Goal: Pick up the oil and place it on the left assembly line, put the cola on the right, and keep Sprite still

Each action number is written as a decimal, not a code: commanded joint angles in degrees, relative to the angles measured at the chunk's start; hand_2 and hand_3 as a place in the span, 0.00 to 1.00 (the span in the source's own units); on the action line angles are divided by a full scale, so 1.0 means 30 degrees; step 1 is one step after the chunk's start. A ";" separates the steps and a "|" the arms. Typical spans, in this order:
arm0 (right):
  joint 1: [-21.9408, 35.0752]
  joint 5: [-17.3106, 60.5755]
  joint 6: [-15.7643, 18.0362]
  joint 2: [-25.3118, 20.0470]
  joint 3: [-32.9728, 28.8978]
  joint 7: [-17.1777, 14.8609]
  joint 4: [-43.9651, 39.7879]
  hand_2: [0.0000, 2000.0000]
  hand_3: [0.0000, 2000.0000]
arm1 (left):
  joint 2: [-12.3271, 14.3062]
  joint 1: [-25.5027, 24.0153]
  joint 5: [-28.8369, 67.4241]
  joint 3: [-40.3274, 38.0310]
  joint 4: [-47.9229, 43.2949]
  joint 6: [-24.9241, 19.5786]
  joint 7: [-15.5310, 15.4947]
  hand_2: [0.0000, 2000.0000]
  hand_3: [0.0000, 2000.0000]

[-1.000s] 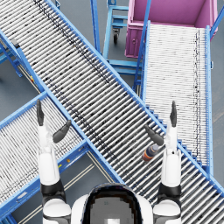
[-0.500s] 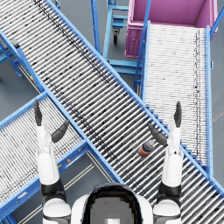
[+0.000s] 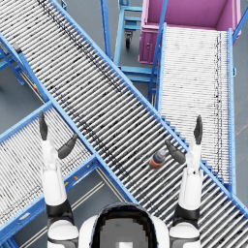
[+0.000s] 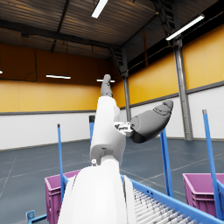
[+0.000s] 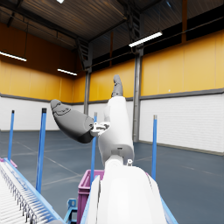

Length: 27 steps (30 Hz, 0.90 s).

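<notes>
1. Robot's right hand (image 3: 193,147) is raised, fingers spread apart, thumb angled out, holding nothing; the right wrist view (image 5: 111,127) confirms this
2. Its left hand (image 3: 49,144) is likewise raised with fingers apart and nothing in it, also seen from its own wrist (image 4: 118,127)
3. One small orange-brown bottle (image 3: 157,158) stands upright just beside the right hand's thumb, toward the left hand; which drink it is cannot be told
4. It rests on the diagonal grey roller conveyor with blue rails (image 3: 97,97) between the two hands
5. Left hand hovers over a second grey roller line (image 3: 19,164)
6. Beyond the right hand a third roller line (image 3: 193,87) runs to a magenta plastic bin (image 3: 189,14)
</notes>
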 commanded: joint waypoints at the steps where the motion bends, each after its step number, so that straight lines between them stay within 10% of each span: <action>1: 0.0834 0.0000 0.0000 0.0195 0.0219 0.0000 -0.0106 0.00 0.00 | -0.0088 0.0375 0.0000 0.0018 -0.0133 0.0000 0.0000 0.00 0.00; 15: -0.2902 0.0001 0.0000 0.0253 0.3258 0.0000 0.0042 0.00 0.00 | 0.0214 -0.0432 0.0000 0.0624 -0.0234 0.0000 0.0000 0.00 0.00; 27: -0.4317 0.0006 0.0000 0.0360 0.5464 0.0000 -0.5955 0.00 0.00 | 0.0439 -0.0905 0.0001 0.0884 -0.0621 0.0000 0.0000 0.00 0.00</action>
